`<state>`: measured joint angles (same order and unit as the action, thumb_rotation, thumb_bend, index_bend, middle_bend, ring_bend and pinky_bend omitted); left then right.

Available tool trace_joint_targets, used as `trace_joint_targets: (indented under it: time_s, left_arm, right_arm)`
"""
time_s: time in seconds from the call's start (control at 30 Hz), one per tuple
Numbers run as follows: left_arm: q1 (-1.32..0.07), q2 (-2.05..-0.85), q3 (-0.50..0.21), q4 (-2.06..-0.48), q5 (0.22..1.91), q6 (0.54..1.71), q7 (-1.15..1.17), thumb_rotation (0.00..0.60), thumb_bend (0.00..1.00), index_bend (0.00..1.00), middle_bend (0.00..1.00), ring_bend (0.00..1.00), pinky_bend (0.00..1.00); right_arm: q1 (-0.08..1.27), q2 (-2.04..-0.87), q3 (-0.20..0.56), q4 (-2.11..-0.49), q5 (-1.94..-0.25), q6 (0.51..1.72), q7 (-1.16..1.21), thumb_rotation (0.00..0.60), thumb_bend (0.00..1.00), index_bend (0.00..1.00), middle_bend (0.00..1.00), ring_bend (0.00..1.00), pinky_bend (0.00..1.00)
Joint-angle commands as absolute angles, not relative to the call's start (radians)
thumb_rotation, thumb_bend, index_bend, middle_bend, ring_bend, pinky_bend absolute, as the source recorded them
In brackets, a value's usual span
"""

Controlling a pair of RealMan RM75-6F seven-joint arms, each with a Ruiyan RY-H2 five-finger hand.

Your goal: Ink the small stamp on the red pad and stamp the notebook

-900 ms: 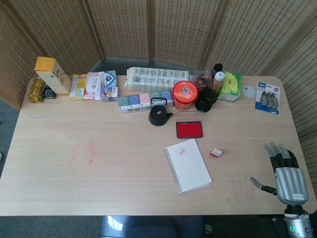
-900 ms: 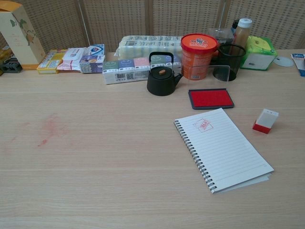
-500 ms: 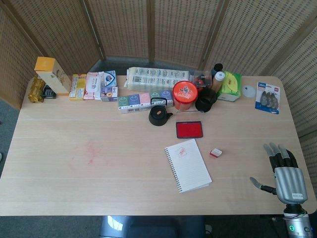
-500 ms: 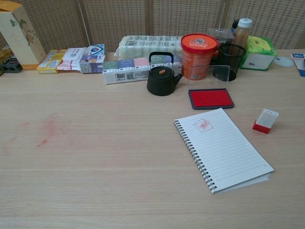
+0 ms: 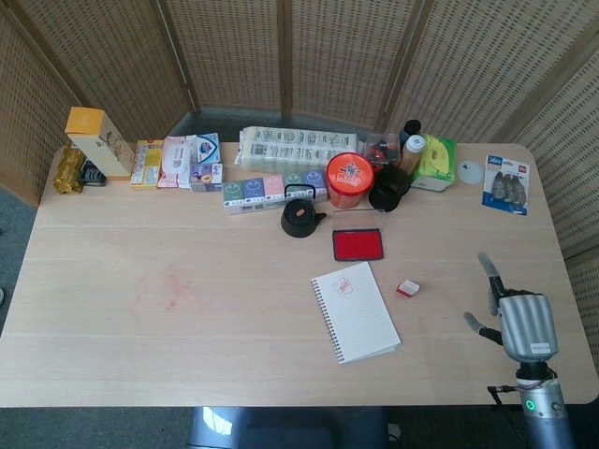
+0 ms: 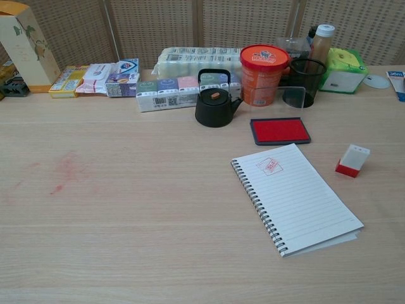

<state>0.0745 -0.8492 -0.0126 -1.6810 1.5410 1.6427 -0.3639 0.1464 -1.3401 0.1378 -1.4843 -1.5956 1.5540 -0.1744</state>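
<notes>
The small white stamp with a red base [image 5: 408,288] [image 6: 352,160] stands on the table just right of the spiral notebook [image 5: 355,311] [image 6: 296,197]. A red mark sits near the notebook's top left corner. Behind the notebook lies the red ink pad [image 5: 357,244] [image 6: 280,130]. My right hand [image 5: 513,316] hovers near the table's front right corner, well right of the stamp, holding nothing, with most of its fingers curled down; only the head view shows it. My left hand is in neither view.
Along the back edge stand a black teapot [image 5: 300,219], an orange tub [image 5: 349,179], a black mesh cup [image 5: 388,189], tissue packs [image 5: 267,189], boxes and a green tissue box [image 5: 433,163]. A faint red smear [image 5: 172,285] marks the table's left part.
My right hand has shifted left and slightly toward the table's middle, curling most of its fingers down. The stamp, notebook and pad have not moved.
</notes>
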Motion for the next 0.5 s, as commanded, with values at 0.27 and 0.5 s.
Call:
trace_joint_targets:
  time_s: [0.27,0.5]
  left_arm:
    - [0.060,-0.853,-0.018,-1.692,1.518,1.609,-0.334,0.600,0.05,0.00,0.00,0.00,0.07]
    - [0.042,-0.857,-0.026,-1.707,1.489,1.571,-0.297,0.600,0.05,0.00,0.00,0.00,0.07]
  right_arm:
    - [0.252,-1.423,0.169,-1.476,-1.531,1.399,-0.215,0.600,0.04,0.13,1.00,1.00,1.00]
    - [0.304,-1.457,0.165,-1.515,-1.436,1.269,-0.276,0.600,0.16,0.18,1.00,1.00,1.00]
